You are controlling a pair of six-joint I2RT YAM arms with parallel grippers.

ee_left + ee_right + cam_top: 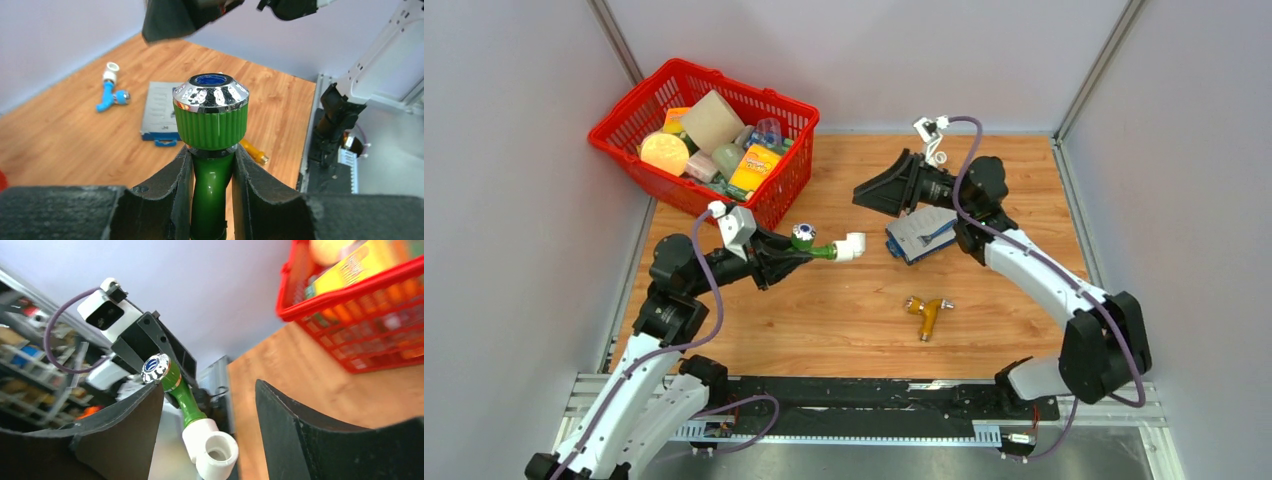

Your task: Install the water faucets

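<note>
My left gripper [796, 255] is shut on the green faucet [823, 250], its jaws pressed on the green stem [212, 190] just below the ribbed knob. A white elbow fitting [853, 245] sits on the faucet's far end. My right gripper [871, 193] hangs open just beyond that fitting, apart from it. In the right wrist view the green faucet [182, 396] and elbow [214, 450] show between the spread fingers [300, 435]. An orange-yellow faucet [926, 312] lies on the table. A blue faucet [107, 97] with a white fitting lies farther back.
A red basket [769, 205] full of groceries stands at the back left. A flat grey packet [921, 237] lies under the right forearm. Grey walls close in the wooden table [844, 320] on three sides.
</note>
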